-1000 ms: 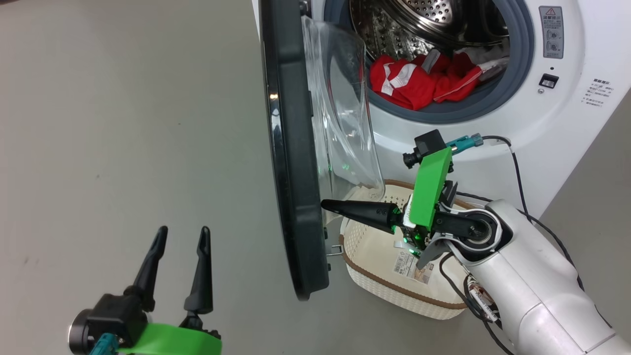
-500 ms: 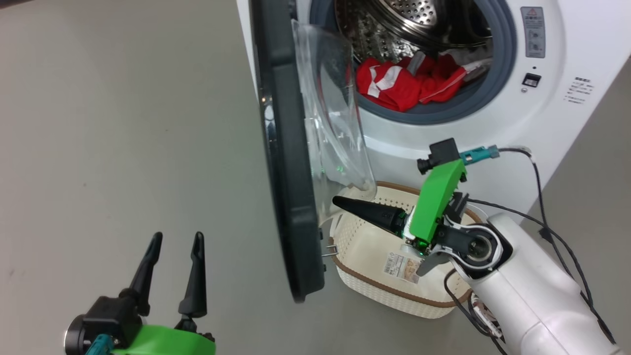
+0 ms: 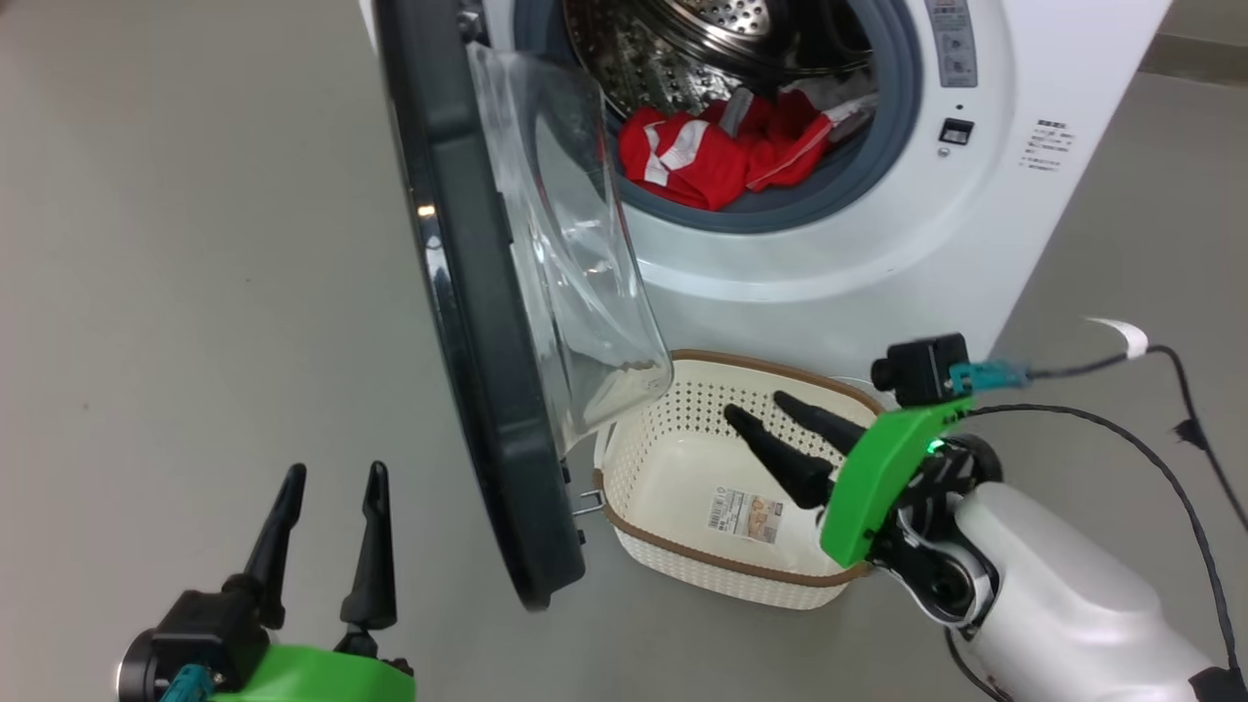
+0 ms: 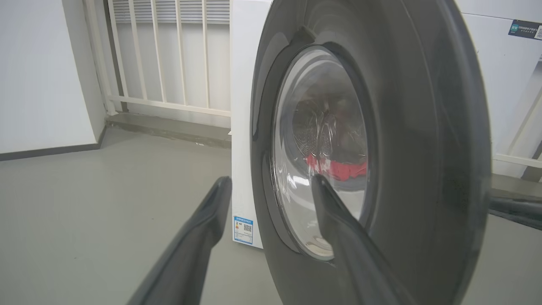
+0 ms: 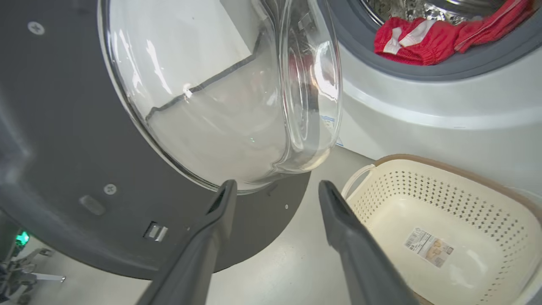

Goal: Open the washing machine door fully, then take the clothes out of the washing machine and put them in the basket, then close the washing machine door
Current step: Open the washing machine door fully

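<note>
Hovering over the right half of the basket [image 3: 721, 561], my right claw [image 3: 756, 405] has its two fingers spread apart with nothing between them. The tips point towards the lower edge of the door [image 3: 468, 390], just short of its glass bowl [image 3: 565, 292] and not touching it. The basket stands on the floor [image 3: 195, 244] hard against the front of the washing machine [image 3: 975, 244], below the opening, with the door's bottom edge beside its left rim.

The clothes [image 3: 712, 161] lie in a red heap at the front lip of the drum [image 3: 682, 39], spilling onto the grey ring [image 3: 780, 210], well apart from my right claw, higher up and farther in.

My left claw [image 3: 336, 470] is also spread and empty, low on the outer side of the door, near it but clear of it.

The basket's right rim is hidden behind my green wrist cover [image 3: 877, 478]. The top of the drum and of the door are cut off by the head view's upper edge. How much white cloth lies behind the red heap I cannot make out. Through the door glass in my left wrist view the clothes are only a red smear.
</note>
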`<state>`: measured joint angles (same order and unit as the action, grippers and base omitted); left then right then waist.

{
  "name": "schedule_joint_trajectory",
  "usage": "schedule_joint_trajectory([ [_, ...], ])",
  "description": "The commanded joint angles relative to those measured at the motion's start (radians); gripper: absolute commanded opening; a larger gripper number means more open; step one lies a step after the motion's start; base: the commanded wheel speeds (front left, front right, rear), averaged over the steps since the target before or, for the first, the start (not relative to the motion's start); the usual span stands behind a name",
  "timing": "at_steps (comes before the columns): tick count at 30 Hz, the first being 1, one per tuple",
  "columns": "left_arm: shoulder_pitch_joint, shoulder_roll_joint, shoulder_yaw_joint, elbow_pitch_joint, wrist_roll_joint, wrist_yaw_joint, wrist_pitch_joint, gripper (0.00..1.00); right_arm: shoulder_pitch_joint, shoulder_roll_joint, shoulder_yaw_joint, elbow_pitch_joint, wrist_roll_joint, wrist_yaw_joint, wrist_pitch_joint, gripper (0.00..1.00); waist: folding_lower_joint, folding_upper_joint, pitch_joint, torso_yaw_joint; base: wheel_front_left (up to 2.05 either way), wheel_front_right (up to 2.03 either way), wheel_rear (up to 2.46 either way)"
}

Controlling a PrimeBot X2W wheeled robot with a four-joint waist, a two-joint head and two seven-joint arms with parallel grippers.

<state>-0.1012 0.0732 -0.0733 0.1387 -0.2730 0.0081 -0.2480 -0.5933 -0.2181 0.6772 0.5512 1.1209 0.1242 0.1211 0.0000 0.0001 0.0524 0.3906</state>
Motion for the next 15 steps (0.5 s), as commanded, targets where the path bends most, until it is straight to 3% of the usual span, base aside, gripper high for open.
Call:
schedule_joint_trajectory([
  [1,-0.033,0.013,0.036,-0.013,-0.001,-0.004,-0.011,1.00,-0.002,-0.009,0.029,0.010,-0.072,0.007,-0.083,1.00,0.0000,-0.0001,0.001,-0.016,0.00,0.00,0.00],
  [5,-0.031,0.012,0.041,-0.003,0.002,-0.006,-0.013,1.00,-0.015,-0.016,0.061,0.100,-0.228,0.007,-0.247,1.00,0.0000,-0.0001,-0.004,-0.026,0.00,0.00,0.00],
  [9,-0.025,0.011,0.046,-0.001,0.005,-0.006,-0.013,1.00,-0.025,-0.002,0.024,0.193,-0.372,0.007,-0.359,1.00,0.0000,-0.0001,-0.009,-0.031,0.00,0.00,0.00],
  [12,-0.018,0.010,0.054,-0.009,0.008,-0.005,-0.013,1.00,-0.025,0.018,-0.107,0.210,-0.499,0.007,-0.381,1.00,0.0000,-0.0001,-0.010,-0.037,0.00,0.00,0.00],
  [13,-0.018,0.010,0.054,-0.009,0.008,-0.005,-0.013,1.00,-0.025,0.018,-0.107,0.210,-0.499,0.007,-0.381,1.00,0.0000,-0.0001,-0.010,-0.037,0.00,0.00,0.00],
  [15,-0.014,0.008,0.059,-0.018,0.010,-0.004,-0.013,1.00,0.009,0.039,-0.251,0.135,-0.615,0.007,-0.382,1.00,0.0000,-0.0001,-0.008,-0.042,0.00,0.00,0.00],
])
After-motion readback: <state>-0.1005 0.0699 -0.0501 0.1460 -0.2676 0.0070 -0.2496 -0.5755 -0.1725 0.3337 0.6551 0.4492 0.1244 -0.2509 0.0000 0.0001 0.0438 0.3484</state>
